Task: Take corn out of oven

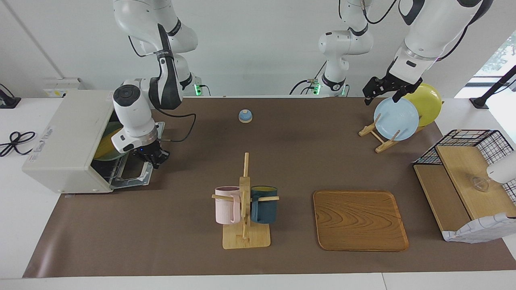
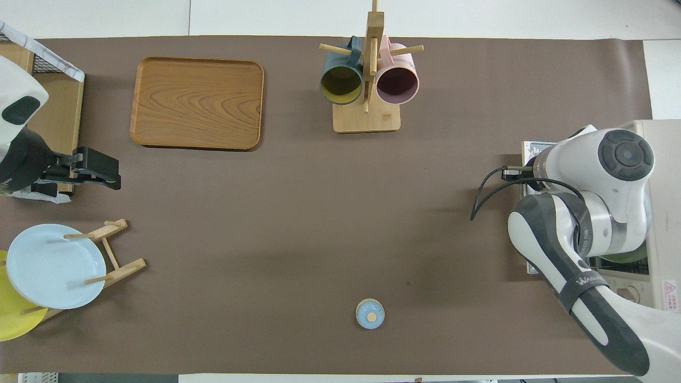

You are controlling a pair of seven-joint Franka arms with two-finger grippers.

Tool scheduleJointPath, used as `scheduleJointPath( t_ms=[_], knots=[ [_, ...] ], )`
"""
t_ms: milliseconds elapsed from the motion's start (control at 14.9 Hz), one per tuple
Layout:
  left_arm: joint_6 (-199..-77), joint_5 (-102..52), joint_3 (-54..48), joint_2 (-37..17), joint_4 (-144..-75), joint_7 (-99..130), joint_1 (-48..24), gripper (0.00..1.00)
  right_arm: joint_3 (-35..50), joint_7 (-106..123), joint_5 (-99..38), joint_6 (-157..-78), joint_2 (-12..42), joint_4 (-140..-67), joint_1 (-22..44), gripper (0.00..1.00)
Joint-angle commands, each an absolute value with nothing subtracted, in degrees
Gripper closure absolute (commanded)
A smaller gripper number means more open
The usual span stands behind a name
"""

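Observation:
The off-white oven (image 1: 66, 141) stands at the right arm's end of the table, its door (image 1: 133, 177) folded down flat. Inside, the yellow corn (image 1: 105, 146) lies slanted on a green plate (image 1: 108, 156). My right gripper (image 1: 155, 156) hangs low at the door's outer edge, just outside the opening and apart from the corn. In the overhead view the right arm's wrist (image 2: 612, 175) covers the corn; the gripper's fingers and the oven's top (image 2: 662, 213) show. My left gripper (image 1: 383, 93) waits open and empty above the plate rack, and it also shows in the overhead view (image 2: 98, 171).
A rack holds a blue plate (image 1: 396, 119) and a yellow plate (image 1: 427, 104). A mug tree (image 1: 245, 201) with two mugs and a wooden tray (image 1: 358, 219) stand farther from the robots. A small blue knob (image 1: 245, 116) lies nearer the robots. A wire basket shelf (image 1: 463, 177) stands at the left arm's end.

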State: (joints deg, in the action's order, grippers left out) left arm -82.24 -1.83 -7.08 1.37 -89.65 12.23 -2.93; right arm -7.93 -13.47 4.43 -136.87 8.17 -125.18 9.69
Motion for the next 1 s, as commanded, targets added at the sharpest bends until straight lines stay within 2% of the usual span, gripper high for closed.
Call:
scheduleJointPath(
  t_ms=[0, 268, 468, 535, 669, 736, 936],
  knots=[
    [-83.2, -1.6, -7.2, 2.5, -90.4, 12.5, -2.9, 0.0, -8.6, -14.6, 2.4, -138.2, 8.2, -126.9, 10.3, 1.0],
    [-84.0, -1.6, -7.2, 2.5, -90.4, 12.3, -3.0, 0.0, -8.6, -16.9, 0.4, -139.3, 9.7, -127.1, 12.1, 1.0],
    [-84.1, -1.7, -7.3, 2.4, -90.4, 12.1, -3.0, 0.0, -8.5, -18.5, 0.3, -136.1, 9.6, -124.1, 14.4, 1.0],
    [-84.1, -1.7, -7.3, 2.4, -90.4, 12.1, -3.0, 0.0, -8.4, -18.7, 0.2, -132.7, 9.5, -122.0, 14.7, 1.0],
    [-84.8, -1.7, -7.3, 2.4, -90.5, 12.2, -3.2, 0.0, -8.6, -20.7, 0.3, -125.0, 8.8, -117.6, 14.9, 0.85],
    [-85.0, -1.7, -7.3, 2.5, -90.8, 12.2, -3.2, 0.0, -8.8, -23.6, 1.0, -121.7, 7.5, -116.1, 14.9, 0.71],
    [-85.4, -1.7, -7.4, 2.5, -90.8, 12.2, -3.2, 0.0, -9.2, -27.6, 4.7, -113.1, 4.8, -114.4, 12.3, 0.69]
  ],
)
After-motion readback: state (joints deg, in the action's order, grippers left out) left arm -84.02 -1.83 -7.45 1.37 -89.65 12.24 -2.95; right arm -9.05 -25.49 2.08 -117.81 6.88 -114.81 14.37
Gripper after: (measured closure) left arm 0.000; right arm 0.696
